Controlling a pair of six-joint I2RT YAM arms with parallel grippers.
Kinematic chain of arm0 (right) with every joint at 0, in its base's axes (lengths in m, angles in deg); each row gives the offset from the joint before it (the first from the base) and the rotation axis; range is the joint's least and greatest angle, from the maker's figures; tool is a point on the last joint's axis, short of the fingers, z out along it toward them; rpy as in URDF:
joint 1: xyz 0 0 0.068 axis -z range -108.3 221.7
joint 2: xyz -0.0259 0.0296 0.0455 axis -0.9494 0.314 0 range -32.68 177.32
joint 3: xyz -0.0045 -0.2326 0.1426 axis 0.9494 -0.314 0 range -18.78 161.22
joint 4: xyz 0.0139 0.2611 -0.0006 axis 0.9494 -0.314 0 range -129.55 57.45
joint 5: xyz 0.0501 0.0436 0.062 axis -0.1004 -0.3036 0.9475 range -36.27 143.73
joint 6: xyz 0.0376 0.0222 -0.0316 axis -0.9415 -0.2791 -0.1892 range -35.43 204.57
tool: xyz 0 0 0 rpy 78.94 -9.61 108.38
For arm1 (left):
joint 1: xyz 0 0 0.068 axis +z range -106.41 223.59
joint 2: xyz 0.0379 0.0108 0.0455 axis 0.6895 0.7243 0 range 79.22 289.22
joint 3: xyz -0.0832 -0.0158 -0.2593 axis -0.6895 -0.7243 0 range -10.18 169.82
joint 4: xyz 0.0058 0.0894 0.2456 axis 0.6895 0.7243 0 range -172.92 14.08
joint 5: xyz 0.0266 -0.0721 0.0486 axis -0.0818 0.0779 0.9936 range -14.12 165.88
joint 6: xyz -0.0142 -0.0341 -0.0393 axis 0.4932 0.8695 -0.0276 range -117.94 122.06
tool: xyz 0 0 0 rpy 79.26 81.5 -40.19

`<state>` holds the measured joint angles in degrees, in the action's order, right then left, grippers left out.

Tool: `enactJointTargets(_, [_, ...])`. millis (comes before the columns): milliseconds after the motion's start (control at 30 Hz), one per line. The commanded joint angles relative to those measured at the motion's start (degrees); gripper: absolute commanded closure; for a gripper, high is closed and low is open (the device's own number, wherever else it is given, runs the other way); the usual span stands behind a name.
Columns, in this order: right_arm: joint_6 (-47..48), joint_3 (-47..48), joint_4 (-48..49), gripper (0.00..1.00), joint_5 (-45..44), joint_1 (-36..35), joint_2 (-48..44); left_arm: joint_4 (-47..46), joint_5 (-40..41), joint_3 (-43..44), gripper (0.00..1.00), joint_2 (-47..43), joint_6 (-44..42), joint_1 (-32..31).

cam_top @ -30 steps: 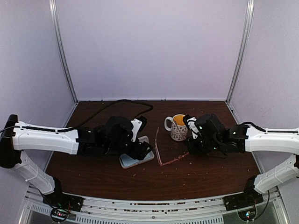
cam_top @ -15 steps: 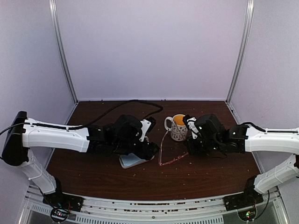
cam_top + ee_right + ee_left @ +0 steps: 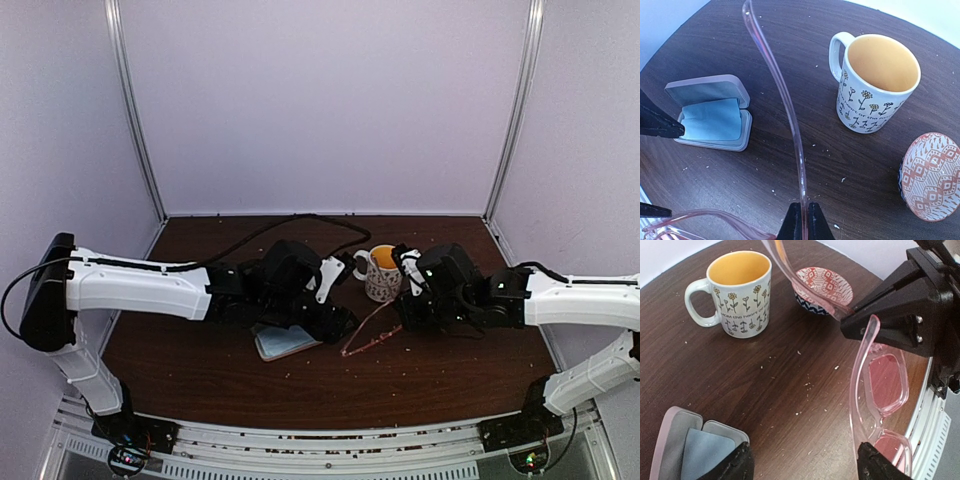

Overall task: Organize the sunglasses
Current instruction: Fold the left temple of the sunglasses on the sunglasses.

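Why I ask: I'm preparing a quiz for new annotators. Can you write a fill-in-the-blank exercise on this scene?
1. The right gripper is shut on one ____ of the sunglasses.
2. The left gripper is ____, its fingers wide apart.
3. The pink case lies open with a light blue ____ inside.
4. The patterned bowl stands beside the flowered ____.
Missing words: temple; open; cloth; mug.
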<state>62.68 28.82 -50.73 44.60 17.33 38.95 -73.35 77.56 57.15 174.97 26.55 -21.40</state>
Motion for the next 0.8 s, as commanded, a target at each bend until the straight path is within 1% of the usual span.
enactJointTargets(0, [-1.82, 0.11, 2.11, 1.0, -3.38, -0.19, -1.76, 0.04, -3.77, 2.08, 0.27, 0.93, -2.1, -0.31])
enactJointTargets(500, [-2.1, -1.68, 4.07, 1.0, -5.21, 0.78, -4.27, 0.81, -6.46, 2.3, 0.27, 2.02, -3.82, -0.4])
enactJointTargets(600, [-1.39, -1.7, 3.67, 1.0, -6.26, 0.78, -3.76, 1.37, -4.39, 2.16, 0.27, 1.25, -3.88, -0.4])
enactJointTargets(767, [-1.32, -1.48, 1.17, 1.0, -7.45, 0.84, -2.37, -1.71, 0.73, -2.27, 0.22, -3.96, -3.92, -0.4])
